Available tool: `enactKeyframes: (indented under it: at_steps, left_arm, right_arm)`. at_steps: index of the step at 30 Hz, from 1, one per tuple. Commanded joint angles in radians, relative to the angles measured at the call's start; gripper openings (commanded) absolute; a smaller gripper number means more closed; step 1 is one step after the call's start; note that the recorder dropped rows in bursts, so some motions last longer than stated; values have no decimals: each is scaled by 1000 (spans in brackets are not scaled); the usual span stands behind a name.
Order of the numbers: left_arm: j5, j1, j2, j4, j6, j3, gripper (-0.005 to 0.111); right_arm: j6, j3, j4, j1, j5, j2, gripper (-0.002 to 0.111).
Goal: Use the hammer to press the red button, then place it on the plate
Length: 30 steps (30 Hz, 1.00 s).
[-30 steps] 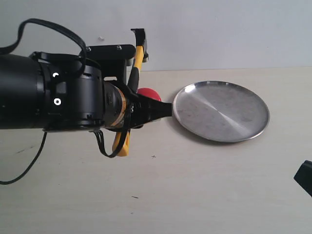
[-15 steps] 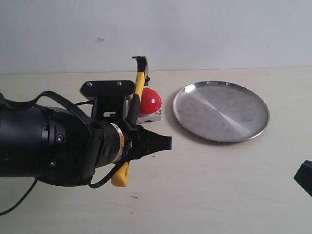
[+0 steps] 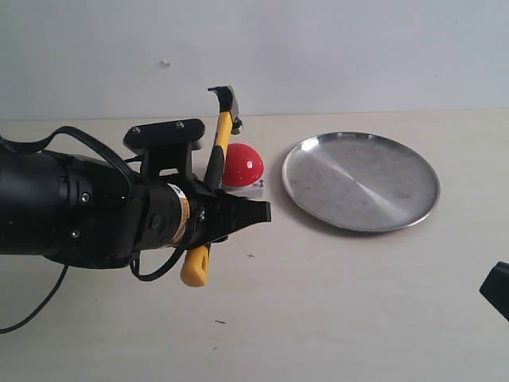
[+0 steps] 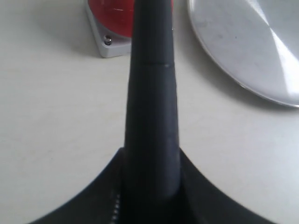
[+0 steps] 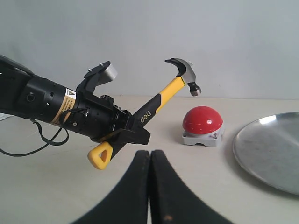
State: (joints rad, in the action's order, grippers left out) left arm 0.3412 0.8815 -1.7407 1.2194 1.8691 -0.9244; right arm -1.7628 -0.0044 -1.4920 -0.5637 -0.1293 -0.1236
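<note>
My left gripper point(image 3: 235, 213) is shut on the black middle of the hammer point(image 3: 220, 139) handle. The hammer slants up, its steel head point(image 5: 186, 73) in the air above and just beside the red button point(image 5: 202, 119), apart from the dome. Its yellow end with the hole point(image 5: 100, 155) hangs below the gripper. The button point(image 3: 242, 164) sits on its grey base left of the silver plate point(image 3: 360, 181), which holds nothing. My right gripper point(image 5: 150, 154) is shut on nothing, high above the table's near right point(image 3: 496, 290). In the left wrist view a dark column hides part of the button point(image 4: 110, 16).
The bulky black left arm point(image 3: 71, 215) and its cable fill the left side of the exterior view. A pale wall rises behind the beige table point(image 3: 342, 302).
The left arm has come down with the hammer, uncovering the red button. The hammer head stays raised over it. The right gripper has not moved.
</note>
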Motion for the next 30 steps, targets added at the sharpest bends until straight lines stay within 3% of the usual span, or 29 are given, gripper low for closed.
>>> enactKeyframes:
  at_steps: [1, 14, 30]
  left_arm:
    - [-44, -21, 6, 48, -4, -7, 0]
    - [-42, -25, 6, 44, -34, -7, 0]
    - [-73, -45, 11, -84, -184, -13, 0]
  right_arm:
    - [7, 4, -3, -1, -2, 6, 0]
    - [7, 4, -1, -1, -2, 6, 0]
    - [7, 4, -5, -1, -2, 6, 0]
